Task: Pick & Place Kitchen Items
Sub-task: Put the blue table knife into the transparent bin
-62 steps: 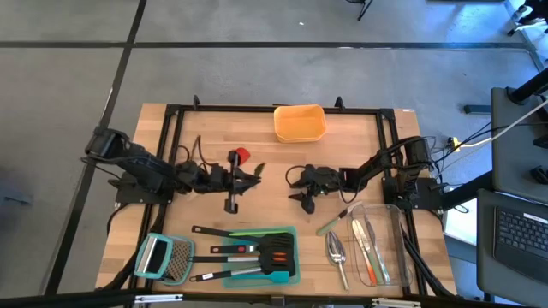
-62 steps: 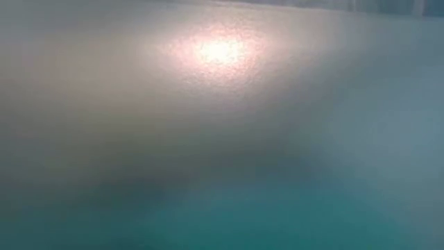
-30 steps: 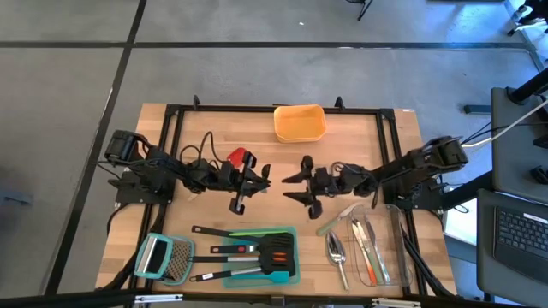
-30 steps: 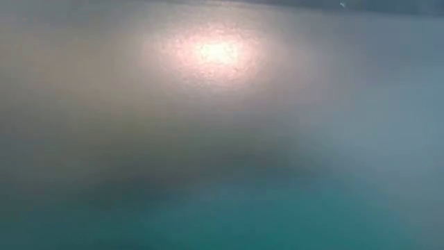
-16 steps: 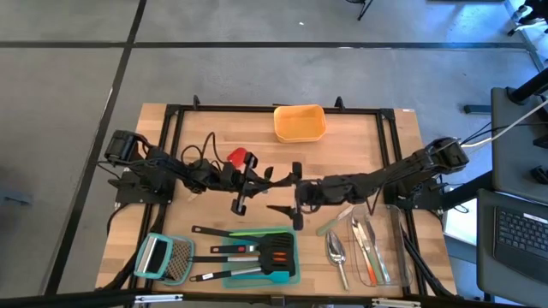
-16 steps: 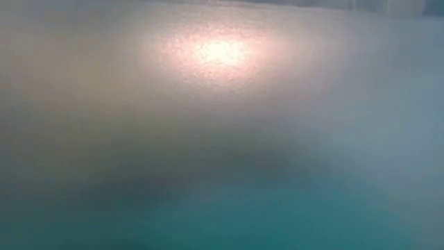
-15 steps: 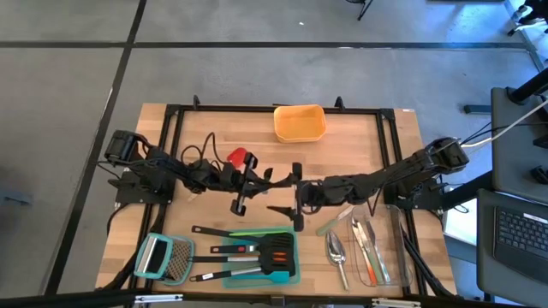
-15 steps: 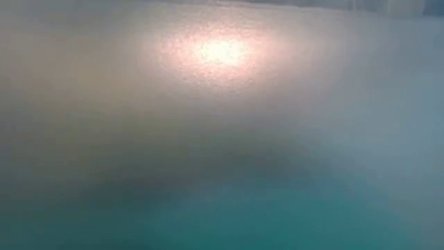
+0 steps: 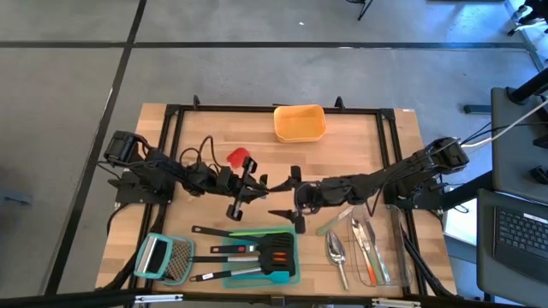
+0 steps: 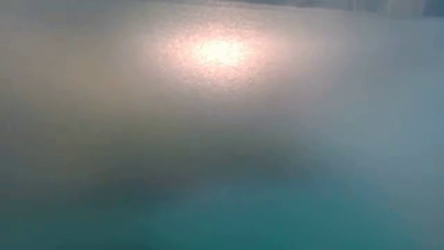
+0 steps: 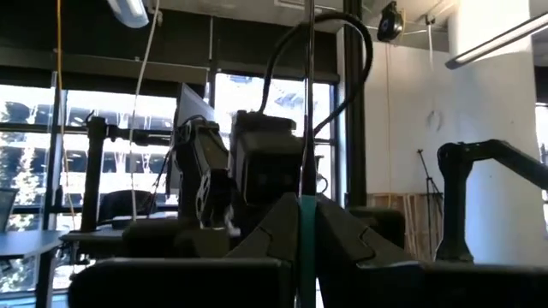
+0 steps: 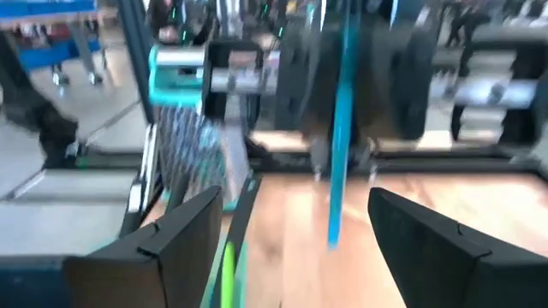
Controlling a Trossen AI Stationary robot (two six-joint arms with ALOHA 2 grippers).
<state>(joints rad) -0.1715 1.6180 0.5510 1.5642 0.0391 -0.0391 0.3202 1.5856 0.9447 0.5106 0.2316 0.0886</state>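
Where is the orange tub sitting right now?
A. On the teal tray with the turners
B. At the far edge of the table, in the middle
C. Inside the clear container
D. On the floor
B: the orange tub stands alone at the wooden table's far edge, apart from everything else.

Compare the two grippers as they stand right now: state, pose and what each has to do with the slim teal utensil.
The left gripper is shut on the slim teal utensil; the right gripper stands wide open, holding nothing. In the right wrist view the utensil hangs upright between the right gripper's spread fingers, apart from both, whereas the left wrist view shows it pinched. Both meet mid-table, facing each other, clear of the teal tray.
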